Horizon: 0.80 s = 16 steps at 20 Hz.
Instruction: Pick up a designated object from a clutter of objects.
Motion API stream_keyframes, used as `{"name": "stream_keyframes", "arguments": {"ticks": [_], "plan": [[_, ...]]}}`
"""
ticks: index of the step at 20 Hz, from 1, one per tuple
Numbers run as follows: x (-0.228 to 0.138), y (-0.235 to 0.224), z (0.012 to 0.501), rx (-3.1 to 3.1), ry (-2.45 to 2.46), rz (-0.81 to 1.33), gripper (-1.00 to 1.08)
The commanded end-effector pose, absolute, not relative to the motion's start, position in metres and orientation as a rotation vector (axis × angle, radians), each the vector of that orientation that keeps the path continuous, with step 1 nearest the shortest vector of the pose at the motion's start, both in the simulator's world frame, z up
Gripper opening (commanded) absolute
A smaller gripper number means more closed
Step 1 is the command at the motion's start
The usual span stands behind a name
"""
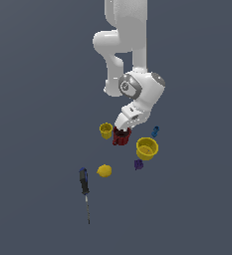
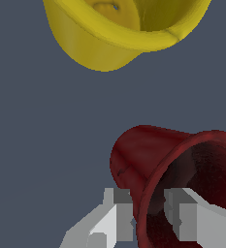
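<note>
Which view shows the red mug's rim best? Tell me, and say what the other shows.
The wrist view: the red mug fills the lower right of the frame, its rim between the gripper fingers, one inside, one outside. In the exterior view the red mug is small and partly hidden by the gripper.

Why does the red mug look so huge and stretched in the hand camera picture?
In the wrist view the camera sits close, so the red mug looks large in the lower right of the frame and flares wide; in the exterior view the same mug looks tiny, crisp, evenly lit, with no clear shadows.
</note>
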<state>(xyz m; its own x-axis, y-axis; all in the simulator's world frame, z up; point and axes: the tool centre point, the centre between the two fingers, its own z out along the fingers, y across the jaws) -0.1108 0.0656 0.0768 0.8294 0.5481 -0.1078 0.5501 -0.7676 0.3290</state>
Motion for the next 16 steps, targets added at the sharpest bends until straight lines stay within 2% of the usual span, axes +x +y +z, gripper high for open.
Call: {"name": "stream_keyframes", "arguments": {"ticks": [1, 16], "plan": [[-0.111, 0.066, 0.077, 2.662, 0.827, -0.008, -1.0], [-0.1, 0.039, 0.109, 2.664, 0.828, -0.008, -1.0]]}}
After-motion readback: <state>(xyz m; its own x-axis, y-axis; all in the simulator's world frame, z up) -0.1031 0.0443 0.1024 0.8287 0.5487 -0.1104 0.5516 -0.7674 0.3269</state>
